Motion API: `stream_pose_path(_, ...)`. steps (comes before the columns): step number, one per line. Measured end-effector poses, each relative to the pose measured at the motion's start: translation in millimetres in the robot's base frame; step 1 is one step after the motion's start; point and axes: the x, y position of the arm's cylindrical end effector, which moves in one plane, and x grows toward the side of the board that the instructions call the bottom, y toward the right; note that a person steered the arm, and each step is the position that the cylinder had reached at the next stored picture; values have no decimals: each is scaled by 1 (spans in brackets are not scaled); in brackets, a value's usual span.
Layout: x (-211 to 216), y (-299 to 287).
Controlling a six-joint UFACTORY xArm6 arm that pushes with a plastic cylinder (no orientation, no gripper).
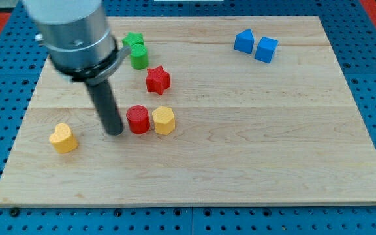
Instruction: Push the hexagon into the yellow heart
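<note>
The yellow hexagon (164, 121) lies near the board's middle-left, touching the right side of a red cylinder (138, 119). The yellow heart (63, 138) lies further toward the view's left and slightly lower, apart from both. My tip (113, 132) rests on the board just left of the red cylinder, between it and the yellow heart, very close to the cylinder. The dark rod rises from the tip to the grey arm body at the view's top left.
A red star (157, 79) lies above the cylinder. A green star (133, 41) and green cylinder (139, 55) sit near the top, beside the arm body. Two blue blocks (243, 41) (266, 49) lie at the top right. The wooden board (253, 143) ends at blue pegboard.
</note>
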Motion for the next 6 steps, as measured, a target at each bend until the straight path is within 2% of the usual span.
stream_pose_path(1, -21, 15)
stream_pose_path(2, 12, 16)
stream_pose_path(3, 9, 36)
stream_pose_path(5, -36, 44)
stream_pose_path(6, -18, 82)
